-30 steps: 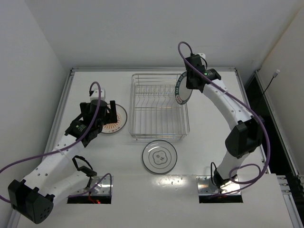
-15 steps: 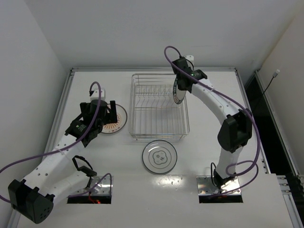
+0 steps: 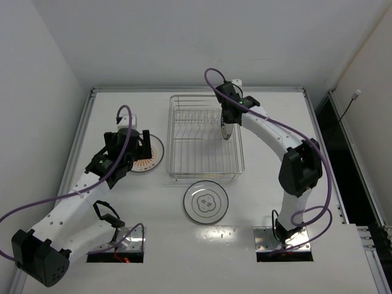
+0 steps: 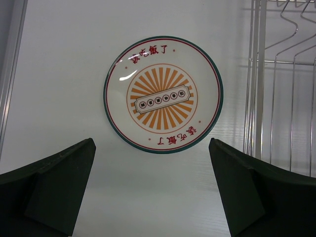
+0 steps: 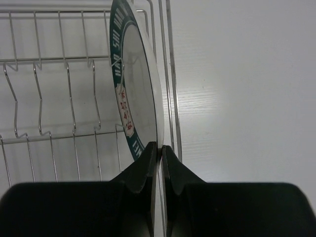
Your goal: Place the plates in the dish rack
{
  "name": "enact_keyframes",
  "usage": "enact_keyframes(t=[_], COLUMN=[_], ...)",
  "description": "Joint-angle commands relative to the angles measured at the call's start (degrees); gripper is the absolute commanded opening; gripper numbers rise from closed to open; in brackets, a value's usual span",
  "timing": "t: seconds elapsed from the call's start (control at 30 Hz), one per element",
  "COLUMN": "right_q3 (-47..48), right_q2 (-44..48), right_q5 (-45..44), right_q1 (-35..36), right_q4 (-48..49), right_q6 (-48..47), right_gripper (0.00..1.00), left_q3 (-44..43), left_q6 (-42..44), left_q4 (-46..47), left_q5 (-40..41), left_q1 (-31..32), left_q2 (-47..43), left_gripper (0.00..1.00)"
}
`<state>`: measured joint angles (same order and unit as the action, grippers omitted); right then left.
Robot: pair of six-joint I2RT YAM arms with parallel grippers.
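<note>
The dish rack (image 3: 206, 178) stands at mid-table. My right gripper (image 3: 225, 120) (image 5: 159, 146) is shut on the rim of the teal-ringed plate (image 3: 226, 130) (image 5: 136, 84). It holds the plate upright and edge-on, just inside the rack's right wall (image 5: 170, 74), among the tines. The orange sunburst plate (image 3: 153, 158) (image 4: 163, 94) lies flat left of the rack. My left gripper (image 3: 131, 144) (image 4: 152, 143) hovers open over its near edge, fingers wide apart with nothing between them. A plate with thin dark circles (image 3: 206, 201) lies flat in front of the rack.
The rack's left rim (image 4: 256, 74) runs close to the right of the sunburst plate. A raised metal edge (image 3: 86, 128) borders the table's left side and white walls close in behind. My arm bases (image 3: 116, 245) sit at the near edge.
My right arm has carried the teal-ringed plate leftward and down, from above the rack's right rim to inside the rack. My left arm has not moved.
</note>
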<state>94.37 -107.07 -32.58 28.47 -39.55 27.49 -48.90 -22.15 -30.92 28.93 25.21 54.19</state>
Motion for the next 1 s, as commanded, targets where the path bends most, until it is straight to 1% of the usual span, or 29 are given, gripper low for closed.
enact_keyframes(t=[0.0, 0.13, 0.17, 0.2, 0.23, 0.3, 0.33, 0.4, 0.43, 0.47, 0.53, 0.57, 0.67, 0.7, 0.73, 0.77, 0.8, 0.87, 0.9, 0.93, 0.97], right_q3=[-1.37, -1.99, -1.99, -1.99, -1.99, -1.99, -1.99, -1.99, -1.99, -1.99, -1.99, -1.99, -6.98, -12.4, -15.67, -19.27, -27.66, -36.14, -43.32, -46.26, -48.9], right_q2=[0.54, 0.02, 0.02, 0.02, 0.02, 2.29, 3.34, 5.72, 8.34, 9.76, 12.74, 15.89, 22.4, 28.52, 32.15, 36.01, 44.58, 53.41, 57.54, 64.72, 67.66], right_q5=[1.73, 2.25, 2.26, 2.26, 2.26, 1.64, 0.86, 0.85, 0.85, 0.85, 0.85, 0.85, 2.42, 5.22, 6.98, 9.96, 12.08, 18.48, 20.08, 21.92, 25.77], right_q1=[1.15, 1.68, 1.68, 1.68, 1.68, 1.68, 1.68, 1.68, 1.68, 1.07, 1.06, 1.06, 1.06, 1.06, 1.58, 1.59, 1.59, 1.59, 1.59, 1.07, 1.06], right_q4=[1.76, 2.28, 2.28, 2.28, 1.76, 1.76, 1.15, 0.61, 0.01, -1.22, -2.54, -4.72, -7.29, -7.3, -7.3, -5.12, -3.45, 0.68, 2.88, 2.9, 2.9], right_q6=[2.13, 2.66, 2.66, 2.66, 2.66, 2.66, 2.66, 2.66, 2.14, 2.13, 2.13, 2.13, 2.74, 4.23, 5.11, 6.43, 8.44, 10.12, 11.96, 15.81, 17.15], right_gripper=[0.0, 0.0, 0.03, 0.11, 0.26, 0.36, 0.45, 0.54, 0.58, 0.71, 0.82, 1.0, 1.0, 1.0, 1.0, 1.0, 1.0, 1.0, 1.0, 1.0, 1.0], left_q3=[-1.9, -1.9, -1.9, -1.9, -1.9, -1.9, -1.9, -1.9, -1.9, -1.9, -1.9, -1.9, -1.9, -1.9, -1.9, -1.9, -1.9, -1.9, -1.9, -1.9, -1.9], left_q6=[-0.52, -0.52, -0.52, -0.52, -0.52, -0.52, -0.52, -0.52, -0.52, -0.52, -0.52, -0.52, -1.05, -1.05, -1.05, -1.05, -1.05, -1.05, -1.05, -1.05, -1.57], left_q4=[0.51, 0.51, 0.51, 0.51, 0.51, 0.51, 0.51, 0.51, 0.51, 0.51, -0.02, -0.02, -0.02, -0.02, -0.02, -0.02, -0.02, -0.02, -0.02, -0.02, -0.02], left_q5=[0.25, 0.25, 0.25, 0.25, 0.25, 0.25, 0.25, 0.25, 0.25, 0.25, 0.77, 0.78, 0.78, 0.78, 0.78, 0.78, 0.78, 0.78, 0.78, 0.78, 1.39], left_q1=[0.36, 0.36, 0.36, 0.36, 0.36, 0.36, 0.36, 0.36, 0.36, 0.36, 0.36, 0.36, 0.36, 0.36, 0.36, 0.36, 0.36, 0.36, 0.36, 0.36, 0.36], left_q2=[0.3, 0.3, 0.3, 0.3, 0.3, 0.3, 0.3, 0.3, 0.3, 0.3, 0.3, 0.3, 0.3, -0.22, -0.23, -0.23, -0.75, -0.76, -0.76, -0.76, -0.76], left_gripper=[1.0, 1.0, 1.0, 1.0, 1.0, 1.0, 1.0, 1.0, 1.0, 1.0, 1.0, 1.0, 1.0, 1.0, 1.0, 1.0, 1.0, 1.0, 1.0, 1.0, 1.0])
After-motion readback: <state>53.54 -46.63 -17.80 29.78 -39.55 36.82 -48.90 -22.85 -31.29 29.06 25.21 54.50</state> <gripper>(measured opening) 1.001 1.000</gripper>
